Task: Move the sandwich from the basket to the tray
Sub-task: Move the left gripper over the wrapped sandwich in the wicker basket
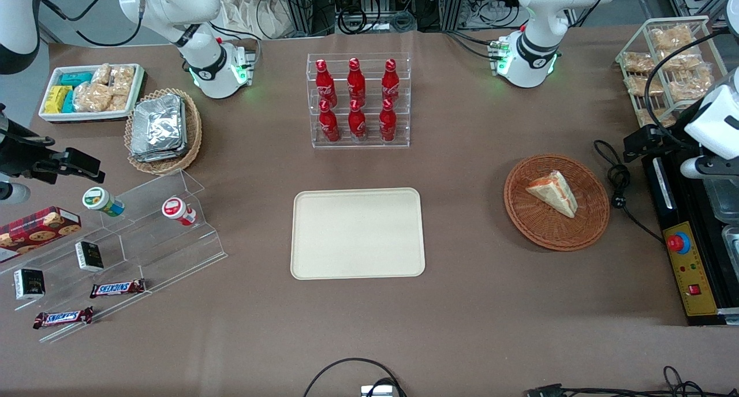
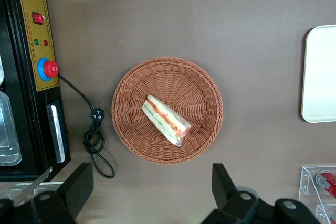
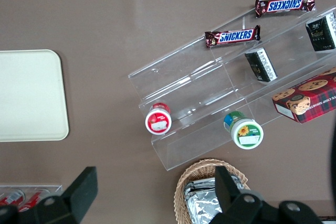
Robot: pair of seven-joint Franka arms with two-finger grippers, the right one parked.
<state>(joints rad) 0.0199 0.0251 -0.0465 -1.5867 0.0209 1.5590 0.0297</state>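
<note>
1. Sandwich [image 1: 553, 192] lies in the round brown basket [image 1: 542, 229], a bit above the middle of the front view, toward the working arm's end of the table [image 1: 473, 304].
2. It is a wedge of white bread with red and green layers, lying flat on its side. It sits near the middle of the basket, and nothing else is in there with it.
3. The gripper [image 2: 152, 192] hangs in the air over the table, close to the basket. Its two black fingers [image 2: 79, 187] are spread wide apart and hold nothing. It does not touch the basket or the sandwich.
4. The wrist camera looks straight down on the basket [image 2: 136, 129], and the sandwich [image 2: 167, 120] shows plainly between the two fingers' lines.
5. The cream tray [image 1: 358, 233] lies flat in the middle of the front view, with nothing on it. It sits well apart from the basket, with bare brown table between them. One end of the tray [image 2: 321, 74] also shows in the wrist view.
6. A clear rack of red bottles [image 1: 358, 100] stands in the upper middle of the front view, farther from the front camera than the tray.
7. A black box with a red button [image 1: 678, 243] sits at the working arm's end of the table. A black cable [image 1: 618, 180] curls on the table between this box and the basket
</note>
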